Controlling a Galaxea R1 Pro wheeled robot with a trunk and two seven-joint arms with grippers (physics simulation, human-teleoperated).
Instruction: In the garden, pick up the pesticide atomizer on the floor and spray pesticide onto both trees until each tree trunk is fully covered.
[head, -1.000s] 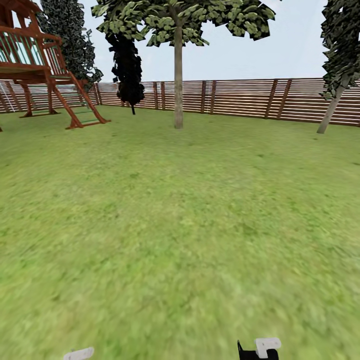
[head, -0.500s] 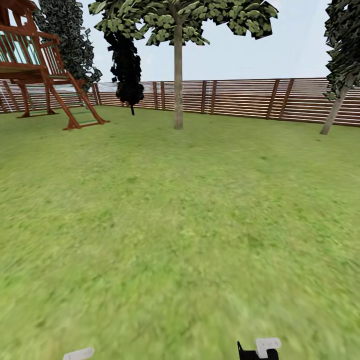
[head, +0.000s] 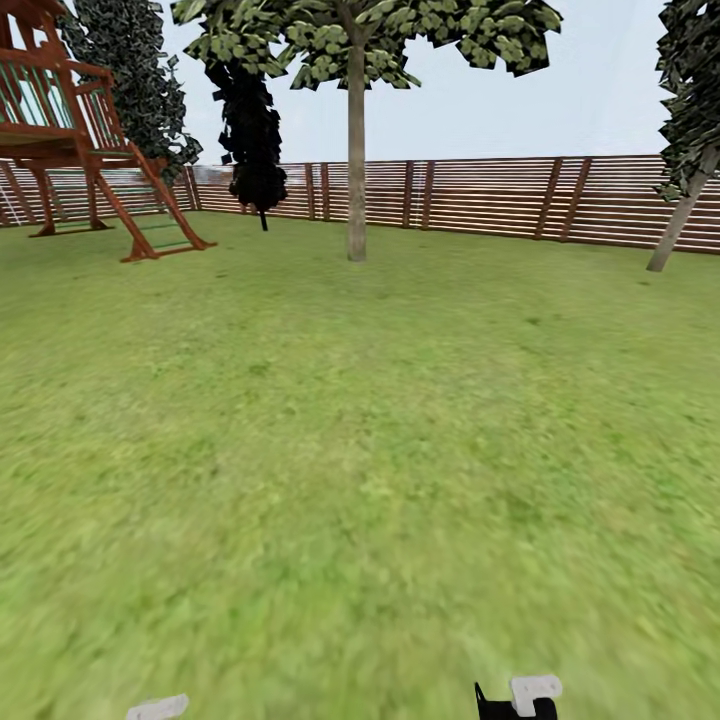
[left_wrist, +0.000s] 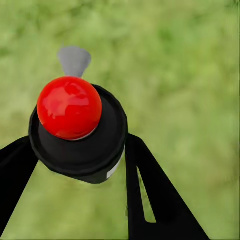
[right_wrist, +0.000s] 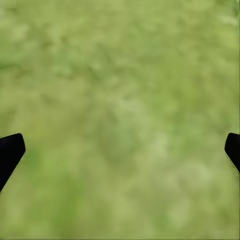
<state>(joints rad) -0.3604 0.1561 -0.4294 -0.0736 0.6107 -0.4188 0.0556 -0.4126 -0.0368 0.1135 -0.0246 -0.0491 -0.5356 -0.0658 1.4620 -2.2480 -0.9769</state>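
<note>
In the left wrist view the pesticide atomizer (left_wrist: 75, 125), with a red ball top, a black cap and a grey nozzle, sits between the black fingers of my left gripper (left_wrist: 78, 145), which is shut on it above the grass. My right gripper (right_wrist: 122, 147) is open over bare lawn, with its fingertips (right_wrist: 11, 150) at the picture's edges. Straight ahead in the head view, a tree (head: 356, 170) with a straight grey-tan trunk stands far off before the fence. A second tree (head: 682, 215), with a leaning grey trunk, is at the right edge. No mist shows.
A brown slatted fence (head: 480, 200) closes the back of the lawn (head: 360, 450). A red-brown wooden play tower with a ladder (head: 90, 150) stands at the far left. A near-black thin tree (head: 252, 130) grows by the fence, left of the middle tree.
The whole head view has crept forward: the play tower slid left, the right tree slid right, and the middle trunk sits slightly nearer. Both arms keep their place in the picture.
</note>
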